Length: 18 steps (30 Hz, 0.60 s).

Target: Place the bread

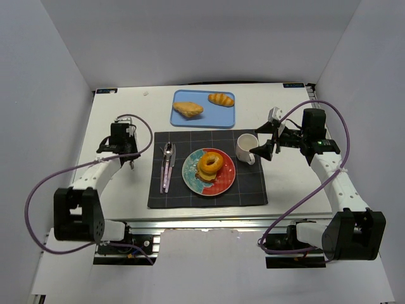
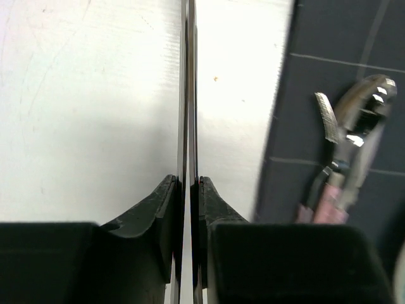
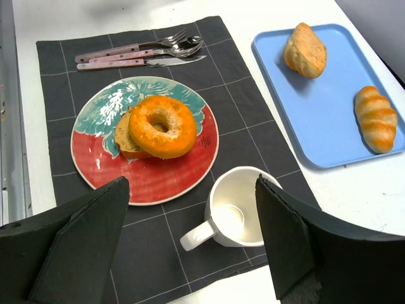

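The ring-shaped bread [image 3: 162, 125] lies on the plate [image 3: 145, 177], leaning on a toasted slice [image 3: 121, 138] that shows from under its edge. The plate sits near the middle of the dark placemat [image 3: 63, 76] on the white table [image 1: 120, 114].

Seen from the top camera, the blue tray [image 1: 223, 117] is at 12 o'clock from the plate, off the mat, and carries 2 more breads: a rough brown piece [image 1: 188, 109] and a striped roll [image 1: 221, 99], apart from each other. A white cup [image 1: 245, 147] stands upright and empty at 3 o'clock from the plate, on the mat. A fork, a spoon and a knife [image 1: 167, 166] lie side by side at 9 o'clock from the plate.

The left tool [image 1: 130, 158] is clenched on a thin metal utensil, over bare table at 9 o'clock from the cutlery, just off the mat's edge. The right tool [image 1: 268, 140] is released, its jaws wide apart and gripping nothing, just at 3 o'clock from the cup.
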Available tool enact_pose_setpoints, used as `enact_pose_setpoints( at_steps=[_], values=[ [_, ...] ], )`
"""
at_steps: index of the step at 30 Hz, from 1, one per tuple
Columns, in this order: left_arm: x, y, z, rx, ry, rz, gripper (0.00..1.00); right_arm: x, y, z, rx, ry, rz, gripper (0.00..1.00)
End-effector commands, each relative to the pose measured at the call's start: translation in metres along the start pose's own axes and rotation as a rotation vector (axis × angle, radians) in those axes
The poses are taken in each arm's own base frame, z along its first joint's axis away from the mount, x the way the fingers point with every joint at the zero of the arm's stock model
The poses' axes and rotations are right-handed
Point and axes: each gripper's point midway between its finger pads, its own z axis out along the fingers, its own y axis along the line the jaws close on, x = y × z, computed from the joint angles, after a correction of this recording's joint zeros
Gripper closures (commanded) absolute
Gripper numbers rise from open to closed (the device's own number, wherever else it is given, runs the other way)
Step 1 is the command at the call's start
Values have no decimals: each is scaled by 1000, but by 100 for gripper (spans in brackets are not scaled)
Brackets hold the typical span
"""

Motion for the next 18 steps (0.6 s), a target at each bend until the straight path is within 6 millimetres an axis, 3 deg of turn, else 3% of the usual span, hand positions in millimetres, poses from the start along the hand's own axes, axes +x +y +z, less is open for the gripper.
enact_pose_setpoints(
  at_steps=[1, 4, 9, 11, 12, 13, 15, 17, 18],
  values=[
    [-35, 10, 27, -3, -148, 93, 97, -16, 0, -3, -9, -30, -59, 15],
    [-33, 22, 49, 25, -135, 78, 91, -13, 2, -4, -1, -22, -49, 15],
    [10, 32, 84, 54, 0, 29, 69, -7, 1, -5, 20, -1, -49, 14],
    [20, 31, 89, 63, 32, 11, 67, -5, 1, -6, 23, 5, -51, 13],
    [25, 33, 90, 63, 34, 2, 53, -5, 0, -5, 24, 10, -49, 12],
    [25, 34, 90, 59, 31, -7, 47, -4, -1, -5, 26, 12, -46, 12],
    [24, 34, 88, 60, 19, -21, 44, -6, -3, -5, 26, 17, -39, 11],
    [19, 35, 84, 62, -1, -29, 20, -8, -6, -5, 28, 21, -36, 11],
    [18, 36, 81, 59, -1, -33, 19, -6, -8, -5, 34, 30, 0, 11]
  ],
)
